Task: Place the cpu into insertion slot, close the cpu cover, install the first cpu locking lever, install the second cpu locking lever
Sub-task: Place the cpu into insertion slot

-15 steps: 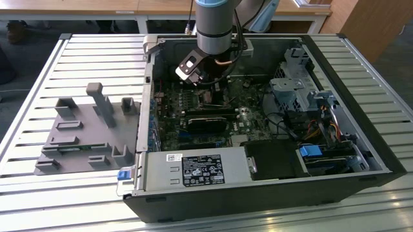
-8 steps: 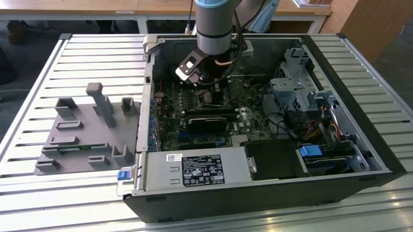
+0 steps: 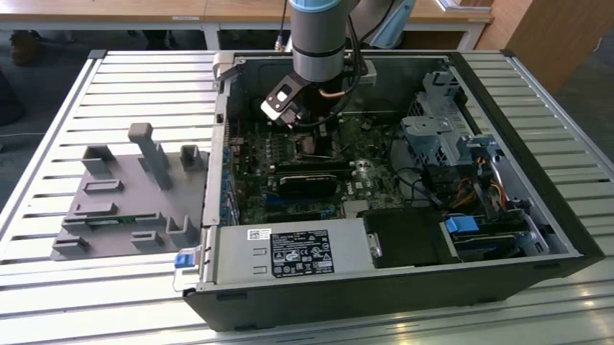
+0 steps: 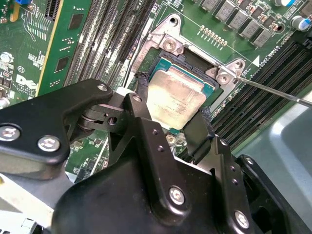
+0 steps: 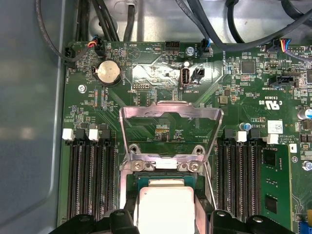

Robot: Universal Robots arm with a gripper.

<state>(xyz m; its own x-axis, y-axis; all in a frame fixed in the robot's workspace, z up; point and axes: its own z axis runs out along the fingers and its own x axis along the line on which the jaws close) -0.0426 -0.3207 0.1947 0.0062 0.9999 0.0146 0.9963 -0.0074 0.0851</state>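
Observation:
The cpu (image 4: 176, 100), a small square chip with a dull silver top, sits between the black fingers (image 4: 140, 100) of my gripper (image 4: 173, 105), which is shut on it. It lies in the insertion slot (image 4: 189, 58), the dark square socket on the green motherboard. In the first wrist view the cpu (image 5: 165, 209) lies between the fingertips of the gripper (image 5: 165, 207), and the cpu cover (image 5: 131, 117) stands raised behind the socket. A thin locking lever (image 4: 273, 90) sticks out beside the socket. In the exterior view my gripper (image 3: 321, 140) reaches down into the open computer case.
Long black memory slots (image 5: 92, 180) flank the socket on both sides. A grey power-supply box (image 3: 292, 251) fills the case's near wall, a metal drive cage (image 3: 436, 133) and cables stand at the exterior view's right. A grey fixture (image 3: 125, 194) lies on the slatted table at its left.

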